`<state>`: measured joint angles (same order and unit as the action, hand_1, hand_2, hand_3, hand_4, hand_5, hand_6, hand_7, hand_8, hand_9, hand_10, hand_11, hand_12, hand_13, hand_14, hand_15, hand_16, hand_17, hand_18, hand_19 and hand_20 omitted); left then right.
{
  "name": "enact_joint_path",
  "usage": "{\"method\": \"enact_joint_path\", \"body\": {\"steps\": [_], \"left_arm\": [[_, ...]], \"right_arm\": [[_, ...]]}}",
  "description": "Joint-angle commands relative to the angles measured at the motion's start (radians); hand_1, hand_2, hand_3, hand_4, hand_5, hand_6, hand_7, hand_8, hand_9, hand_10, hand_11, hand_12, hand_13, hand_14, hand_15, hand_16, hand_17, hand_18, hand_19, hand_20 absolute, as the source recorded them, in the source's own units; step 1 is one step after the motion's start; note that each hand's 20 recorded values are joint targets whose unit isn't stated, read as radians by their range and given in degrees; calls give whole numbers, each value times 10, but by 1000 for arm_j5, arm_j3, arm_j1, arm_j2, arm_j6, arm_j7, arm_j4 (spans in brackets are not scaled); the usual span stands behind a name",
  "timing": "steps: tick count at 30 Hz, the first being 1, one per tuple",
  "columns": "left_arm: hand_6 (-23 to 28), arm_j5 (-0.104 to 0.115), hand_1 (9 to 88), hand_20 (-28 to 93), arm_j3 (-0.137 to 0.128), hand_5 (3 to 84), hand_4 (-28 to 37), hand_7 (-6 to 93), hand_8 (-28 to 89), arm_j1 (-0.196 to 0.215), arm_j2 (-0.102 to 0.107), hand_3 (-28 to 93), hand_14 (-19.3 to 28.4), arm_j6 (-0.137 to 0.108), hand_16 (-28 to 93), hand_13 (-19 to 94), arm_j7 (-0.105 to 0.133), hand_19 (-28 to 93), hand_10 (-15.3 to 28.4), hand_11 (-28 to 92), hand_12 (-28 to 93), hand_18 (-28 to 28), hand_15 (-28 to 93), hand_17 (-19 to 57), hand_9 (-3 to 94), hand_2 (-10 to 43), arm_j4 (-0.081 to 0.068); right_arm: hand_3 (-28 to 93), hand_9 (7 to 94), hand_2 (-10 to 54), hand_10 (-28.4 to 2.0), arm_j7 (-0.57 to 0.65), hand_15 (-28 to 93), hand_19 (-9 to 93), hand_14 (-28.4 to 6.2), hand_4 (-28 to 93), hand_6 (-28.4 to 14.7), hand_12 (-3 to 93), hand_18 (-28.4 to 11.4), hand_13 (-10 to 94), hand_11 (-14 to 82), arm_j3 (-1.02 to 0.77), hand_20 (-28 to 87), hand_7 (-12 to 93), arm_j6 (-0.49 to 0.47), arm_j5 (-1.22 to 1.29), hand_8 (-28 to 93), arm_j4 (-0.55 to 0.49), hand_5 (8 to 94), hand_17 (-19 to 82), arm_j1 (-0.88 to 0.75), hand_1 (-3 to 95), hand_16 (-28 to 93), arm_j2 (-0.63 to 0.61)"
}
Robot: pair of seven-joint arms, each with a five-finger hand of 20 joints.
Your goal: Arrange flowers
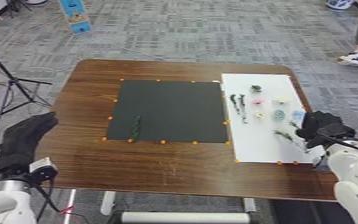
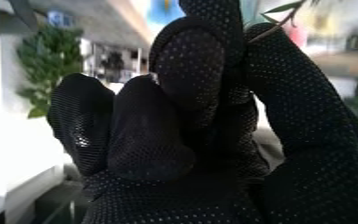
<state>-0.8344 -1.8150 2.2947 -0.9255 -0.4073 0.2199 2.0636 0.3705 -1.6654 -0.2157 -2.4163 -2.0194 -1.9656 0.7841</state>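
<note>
Overall, the work surface is a brown wooden bench [image 1: 171,170] with rounded far corners. Two sheets lie flat on it: a dark sheet [image 1: 171,107] and, along its right side, a white sheet [image 1: 251,150]. Small orange markers [image 1: 163,142] are spaced along the sheet edges. The surrounding floor [image 1: 184,30] has a patterned grey covering. A black tripod [image 1: 14,80] stands to the left of the bench, and an upright blue panel [image 1: 73,15] stands beyond its far left corner. A blue-and-white pot [image 1: 339,4] rests on the floor at the far right. The right wrist view also shows a leafy green plant [image 2: 47,65] in the room.

The floral components are located as follows. One green stem [image 1: 136,128] lies on the dark sheet, near its near left corner. The white sheet bears two long dark stems [image 1: 242,107], a dark green piece [image 1: 256,88], a pink flower [image 1: 257,101], a pale yellow flower [image 1: 280,100] and a blue flower [image 1: 297,116].

The right hand [image 1: 325,126] is positioned over the right edge of the white sheet; its fingers are curled, pinching a leafy sprig [image 2: 286,21] by the stem. The left hand [image 1: 23,137] is beside the left edge of the bench, fingers extended and close together.
</note>
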Motion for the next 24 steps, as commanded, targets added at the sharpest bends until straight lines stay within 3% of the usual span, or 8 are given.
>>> {"method": "enact_joint_path", "body": {"steps": [1,4,10,12,24], "left_arm": [[21,4,267,180,-12,546,-242,192,-69,15,10,720,141,17,10,396,-21,23,133,224,161,69,121,94,516,39,11],[21,3,267,181,-30,546,-242,192,-70,27,13,720,141,17,10,396,-23,23,133,224,161,68,121,94,516,39,15],[22,23,267,180,-71,546,-242,192,-70,55,14,719,141,-12,9,396,-16,23,133,225,161,69,121,94,515,39,24],[21,19,267,180,-82,546,-242,193,-70,63,14,719,141,-16,9,396,-20,23,133,224,161,69,121,94,515,39,28],[22,16,267,181,-84,545,-244,192,-70,64,27,719,140,-18,9,396,-24,23,132,226,161,69,121,95,515,40,36]], "right_arm": [[698,918,29,-105,36,761,932,-86,-57,11,338,-231,853,462,-50,717,333,0,24,102,-109,856,590,-8,398,444,2],[699,925,23,-106,53,759,932,-84,-47,11,337,-232,859,459,-20,722,325,1,34,106,-140,864,595,25,397,443,17],[703,936,8,-105,81,760,932,-85,-29,8,332,-235,869,459,145,729,308,-10,45,120,-151,882,605,208,398,443,81],[702,937,5,-105,96,761,932,-86,-22,7,327,-235,872,463,222,731,294,-20,64,125,-149,890,610,277,398,443,104],[697,937,-2,-110,105,759,932,-87,-4,-1,294,-237,885,487,568,739,262,-123,86,86,-25,922,626,569,406,443,272]]}}
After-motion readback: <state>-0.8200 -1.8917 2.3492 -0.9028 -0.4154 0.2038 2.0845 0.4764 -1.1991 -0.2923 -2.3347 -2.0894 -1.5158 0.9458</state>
